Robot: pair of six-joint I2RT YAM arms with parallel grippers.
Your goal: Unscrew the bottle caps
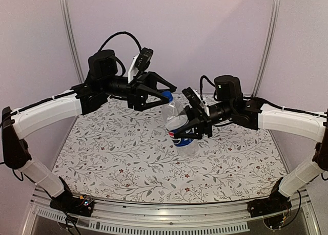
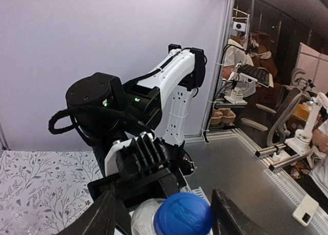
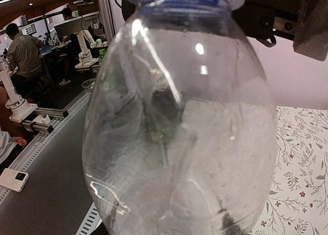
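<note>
The right jaws are gripping the bottle (image 1: 174, 112) around its labelled middle and holding it tilted, with the flowered counter (image 1: 113, 153) lying beneath it. The left jaws are standing open astride the blue cap (image 2: 182, 214) at the bottle's top, one finger (image 2: 105, 217) flanking each side.

Left arm (image 1: 46, 114) and right arm (image 1: 287, 120) are angled inward. Left gripper (image 1: 165, 93) is seen level, jaws parted; right gripper (image 1: 190, 131) is clamped round the bottle (image 1: 173, 113).
</note>
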